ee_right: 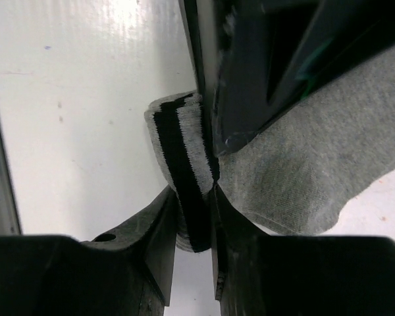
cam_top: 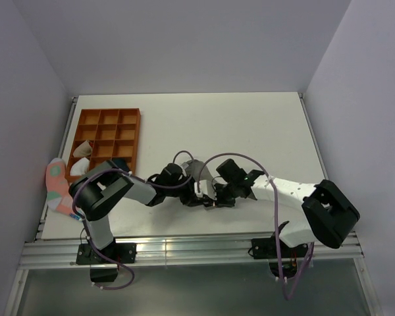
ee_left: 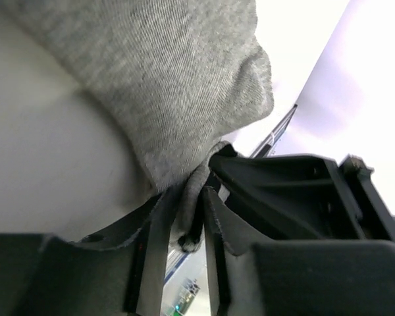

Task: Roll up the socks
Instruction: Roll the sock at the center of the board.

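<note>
The grey sock (cam_top: 196, 169) lies bunched at the table's middle, between my two grippers. In the left wrist view its grey body (ee_left: 171, 79) fills the top, and my left gripper (ee_left: 192, 210) is opening around a fold of its edge. In the right wrist view my right gripper (ee_right: 194, 210) is shut on the dark-striped cuff (ee_right: 184, 164), with the grey body (ee_right: 316, 164) to the right. From above, the left gripper (cam_top: 192, 192) and right gripper (cam_top: 216, 196) almost touch. The dark navy sock is partly in view in the tray's front right cell.
An orange compartment tray (cam_top: 129, 135) stands at the back left with pale rolled bundles (cam_top: 83, 149) in its left cells. A pink sock (cam_top: 56, 184) lies at the table's left edge. The table's near edge rail runs just behind the arm bases.
</note>
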You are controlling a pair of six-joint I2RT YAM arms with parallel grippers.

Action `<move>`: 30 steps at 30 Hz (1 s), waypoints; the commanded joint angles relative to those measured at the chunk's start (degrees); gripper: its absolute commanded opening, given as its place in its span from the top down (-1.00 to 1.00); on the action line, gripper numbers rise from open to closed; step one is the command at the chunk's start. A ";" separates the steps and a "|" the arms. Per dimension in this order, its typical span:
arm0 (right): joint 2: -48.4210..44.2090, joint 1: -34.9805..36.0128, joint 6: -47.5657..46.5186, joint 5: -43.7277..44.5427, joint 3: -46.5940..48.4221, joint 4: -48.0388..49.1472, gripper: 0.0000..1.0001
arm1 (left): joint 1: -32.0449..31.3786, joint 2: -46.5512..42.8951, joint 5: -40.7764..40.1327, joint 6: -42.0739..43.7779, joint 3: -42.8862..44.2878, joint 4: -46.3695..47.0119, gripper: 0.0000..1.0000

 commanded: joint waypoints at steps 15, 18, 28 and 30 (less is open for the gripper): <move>18.17 -5.76 -9.25 -17.18 15.97 -30.54 0.52 | 0.43 -21.86 -23.90 15.07 -16.93 11.42 0.29; 21.77 -6.29 -8.99 -17.98 19.04 -33.10 0.53 | -0.98 -28.62 -25.58 21.40 -19.22 11.60 0.28; 31.62 -7.08 -6.61 -20.26 28.01 -39.69 0.54 | -7.92 -31.64 -23.13 40.04 -17.38 12.03 0.31; 33.29 -7.17 -6.35 -20.35 29.77 -41.01 0.54 | -8.71 -30.84 -22.25 41.27 -17.73 13.96 0.29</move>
